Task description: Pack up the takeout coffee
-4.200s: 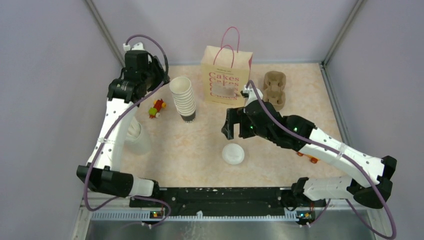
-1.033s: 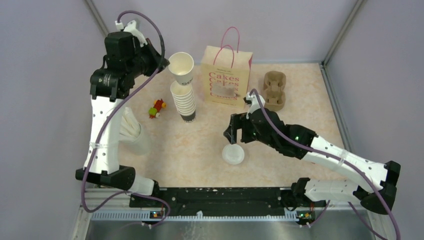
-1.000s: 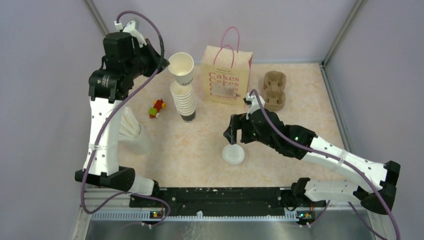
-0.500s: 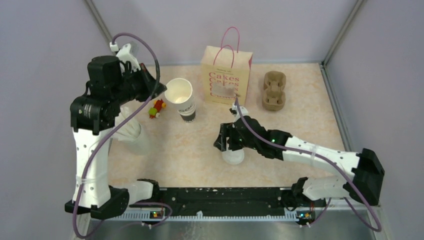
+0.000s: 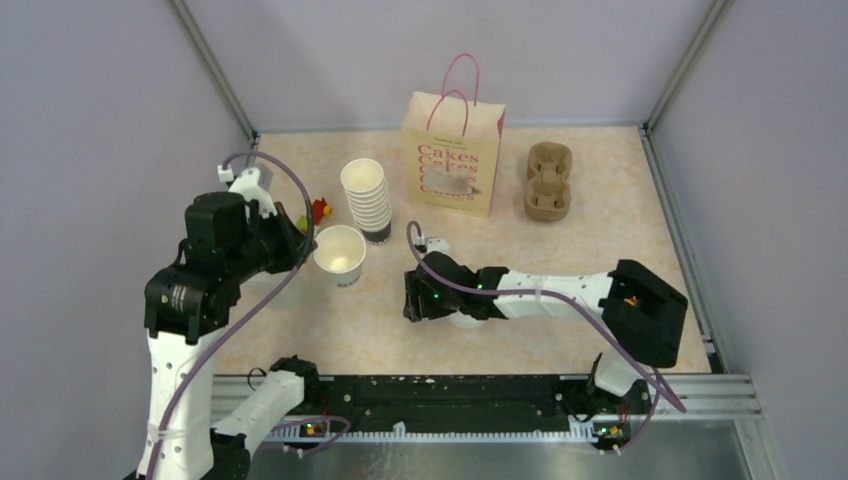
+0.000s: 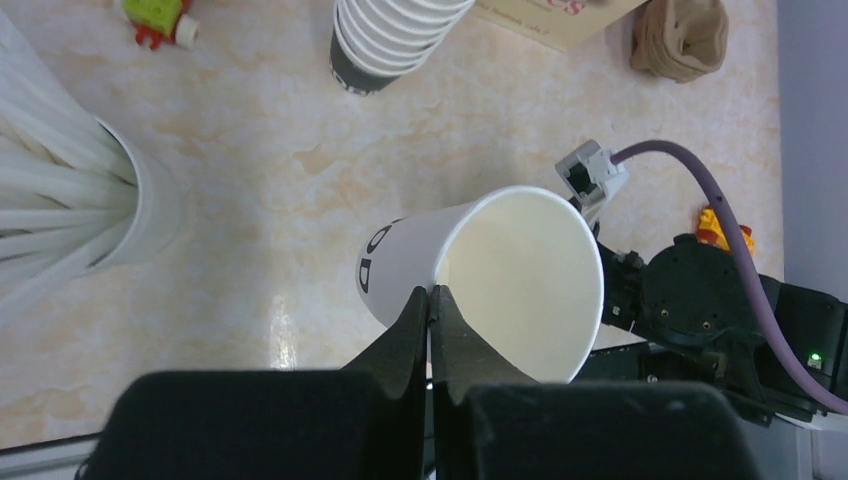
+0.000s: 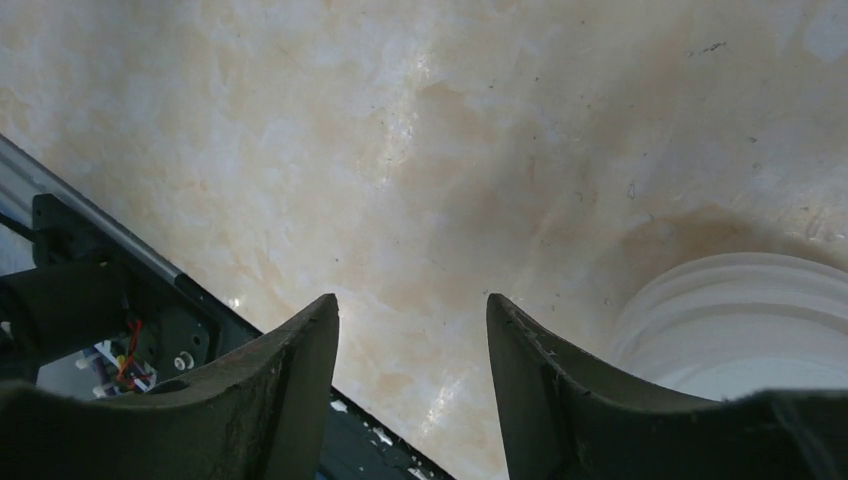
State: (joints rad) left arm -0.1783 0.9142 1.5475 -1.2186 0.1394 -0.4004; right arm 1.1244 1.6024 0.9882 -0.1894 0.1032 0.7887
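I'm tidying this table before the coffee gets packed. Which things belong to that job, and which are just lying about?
Job: paper cup, lid, probably paper bag and cardboard carrier.
Lying about: cup stack, straws, toy.

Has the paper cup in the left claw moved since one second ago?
Yes. The cup in the left claw went from above the cup stack toward the table's near edge.

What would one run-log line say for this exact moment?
left gripper: shut on paper cup rim, cup lidless | right gripper: open, low over table, lid beside it, ungripped
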